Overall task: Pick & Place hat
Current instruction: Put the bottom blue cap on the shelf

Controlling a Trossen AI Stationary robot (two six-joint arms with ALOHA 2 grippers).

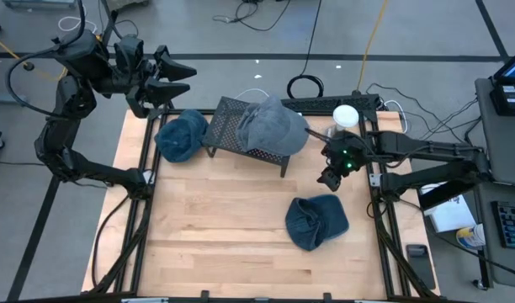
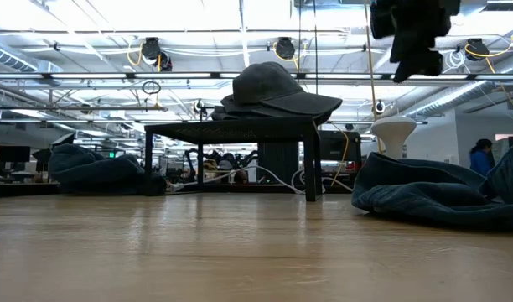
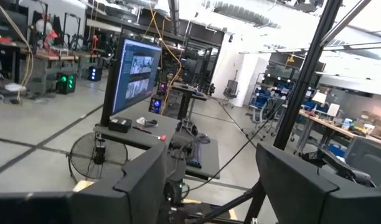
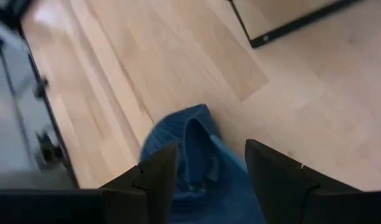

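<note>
Grey cap: sitting on top of the black mesh stand at the far middle of the table, brim pointing toward the right arm's side; in the low view resting crown up on the stand's top, overhanging one edge.
Blue hat, near right: lying crumpled on the bare wood, well apart from the stand; in the right wrist view showing between and beyond that arm's fingers.
Blue hat, far left: lying slumped on the table just beside the stand's left end.
Right hand: hanging above the table between the stand and the near blue hat, fingers standing partly apart, gripping nothing, tilting down toward that hat.
Left hand: waiting raised beyond the table's far left corner, fingers apart, carrying nothing, wrist camera looking out into the room.
Likely step: lining up on the near blue hat, contact not yet made.
Handling: appearing soft, light and floppy; likely sagging and folding when lifted, no risk of breaking.
Where to grip: pinching a raised fold or the thicker rolled edge, pressing down to gather fabric, avoiding a thin single layer likely slipping out.
White round-topped object: standing at the table's far right edge, near the right arm.
</note>
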